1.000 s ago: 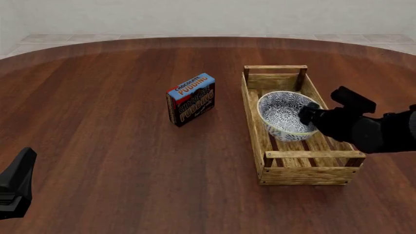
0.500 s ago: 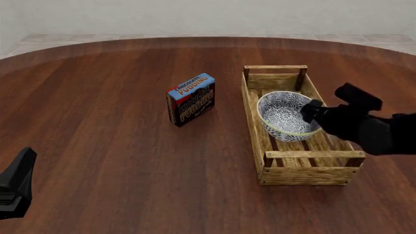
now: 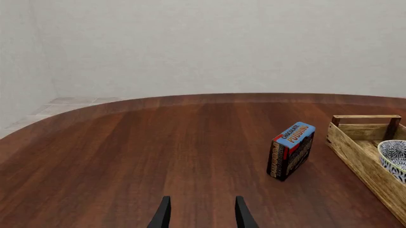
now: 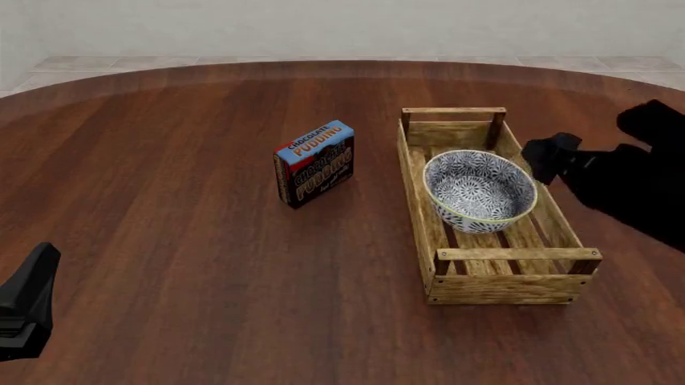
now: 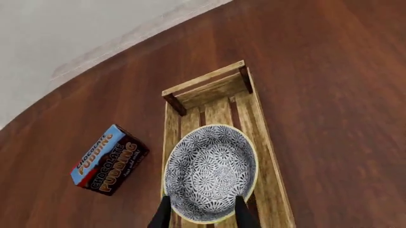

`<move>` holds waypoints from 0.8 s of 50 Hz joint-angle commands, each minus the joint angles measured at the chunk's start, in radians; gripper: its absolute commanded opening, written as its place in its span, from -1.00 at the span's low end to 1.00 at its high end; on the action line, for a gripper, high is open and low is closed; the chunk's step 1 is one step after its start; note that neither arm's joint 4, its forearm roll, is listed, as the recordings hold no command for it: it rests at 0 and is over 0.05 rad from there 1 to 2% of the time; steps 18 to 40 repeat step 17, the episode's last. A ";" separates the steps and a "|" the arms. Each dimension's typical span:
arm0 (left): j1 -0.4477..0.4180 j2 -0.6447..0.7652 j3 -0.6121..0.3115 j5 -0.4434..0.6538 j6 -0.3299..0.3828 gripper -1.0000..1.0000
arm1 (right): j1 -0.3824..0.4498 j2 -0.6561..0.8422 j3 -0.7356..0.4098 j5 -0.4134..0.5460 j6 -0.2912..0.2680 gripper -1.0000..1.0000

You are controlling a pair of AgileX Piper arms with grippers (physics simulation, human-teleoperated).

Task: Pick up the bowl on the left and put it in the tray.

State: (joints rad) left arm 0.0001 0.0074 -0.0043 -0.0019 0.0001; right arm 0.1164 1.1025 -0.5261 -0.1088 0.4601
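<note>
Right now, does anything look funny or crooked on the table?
A little. The bowl sits tilted in the tray, leaning toward one long side instead of lying flat on the slats. The pudding box stands upright on the table, turned at an angle to the tray. Nothing looks spilled or broken.

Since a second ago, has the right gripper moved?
Yes. The right gripper has pulled back rightward off the bowl, now outside the tray's right wall.

The bowl (image 4: 480, 190) sits in the tray (image 4: 512, 282), with the pudding box (image 4: 314, 163) to the tray's left.
</note>
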 commanded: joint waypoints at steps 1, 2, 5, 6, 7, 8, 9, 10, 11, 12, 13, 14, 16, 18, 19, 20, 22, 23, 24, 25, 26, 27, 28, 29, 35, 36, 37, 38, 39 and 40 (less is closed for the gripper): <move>0.000 0.000 0.000 0.000 0.000 1.00 | 0.045 -0.320 0.006 0.183 -0.028 1.00; 0.000 0.000 0.000 0.000 0.000 1.00 | 0.050 -0.355 0.002 0.207 -0.034 1.00; 0.000 0.000 0.000 0.000 0.000 1.00 | 0.050 -0.356 0.002 0.208 -0.034 1.00; 0.000 0.000 0.000 0.000 0.000 1.00 | 0.050 -0.356 0.002 0.208 -0.034 1.00; 0.000 0.000 0.000 0.000 0.000 1.00 | 0.050 -0.356 0.002 0.208 -0.034 1.00; 0.000 0.000 0.000 0.000 0.000 1.00 | 0.081 -0.490 -0.025 0.306 -0.060 1.00; 0.000 0.000 0.000 0.000 0.000 1.00 | 0.082 -0.492 -0.026 0.309 -0.060 1.00; 0.000 0.000 0.000 0.000 0.000 1.00 | 0.099 -0.541 -0.038 0.341 -0.063 1.00; 0.000 0.000 0.000 0.000 0.000 1.00 | 0.108 -0.575 -0.048 0.366 -0.067 1.00; 0.000 0.000 0.000 0.000 0.000 1.00 | 0.113 -0.594 -0.055 0.382 -0.070 1.00; 0.000 0.000 0.000 0.000 0.000 1.00 | 0.126 -0.620 -0.064 0.402 -0.073 1.00; 0.000 0.000 0.000 0.000 0.000 1.00 | 0.126 -0.620 -0.064 0.402 -0.073 1.00; 0.000 0.000 0.000 0.000 0.000 1.00 | 0.151 -0.669 -0.083 0.440 -0.077 1.00; 0.000 0.000 0.000 0.000 0.000 1.00 | 0.190 -0.717 -0.104 0.474 -0.075 1.00; 0.000 0.000 0.000 0.000 0.000 1.00 | 0.190 -0.717 -0.104 0.474 -0.075 1.00; 0.000 0.000 0.000 0.000 0.000 1.00 | 0.190 -0.717 -0.104 0.474 -0.075 1.00; 0.000 0.000 0.000 0.000 0.000 1.00 | 0.190 -0.717 -0.104 0.474 -0.075 1.00; 0.000 0.000 0.000 0.000 0.000 1.00 | 0.190 -0.717 -0.104 0.474 -0.075 1.00; 0.000 0.000 0.000 0.000 0.000 1.00 | 0.190 -0.717 -0.104 0.474 -0.075 1.00; 0.000 0.000 0.000 0.000 0.000 1.00 | 0.190 -0.717 -0.104 0.474 -0.075 1.00; 0.000 0.000 0.000 0.000 0.000 1.00 | 0.190 -0.717 -0.104 0.474 -0.075 1.00; 0.000 0.000 0.000 0.000 0.000 1.00 | 0.190 -0.717 -0.104 0.474 -0.075 1.00; 0.000 0.000 0.000 0.000 0.000 1.00 | 0.190 -0.717 -0.104 0.474 -0.075 1.00; 0.000 0.000 0.000 0.000 0.000 1.00 | 0.190 -0.717 -0.104 0.474 -0.075 1.00; 0.000 0.000 0.000 0.000 0.000 1.00 | 0.190 -0.717 -0.104 0.474 -0.075 1.00; 0.000 0.000 0.000 0.000 0.000 1.00 | 0.190 -0.717 -0.104 0.474 -0.075 1.00; 0.000 0.000 0.000 0.000 0.000 1.00 | 0.190 -0.717 -0.104 0.474 -0.075 1.00; 0.000 0.000 0.000 0.000 0.000 1.00 | 0.190 -0.717 -0.104 0.474 -0.075 1.00; 0.000 0.000 0.000 0.000 0.000 1.00 | 0.190 -0.717 -0.104 0.474 -0.075 1.00; 0.000 0.000 0.000 0.000 0.000 1.00 | 0.190 -0.717 -0.104 0.474 -0.075 1.00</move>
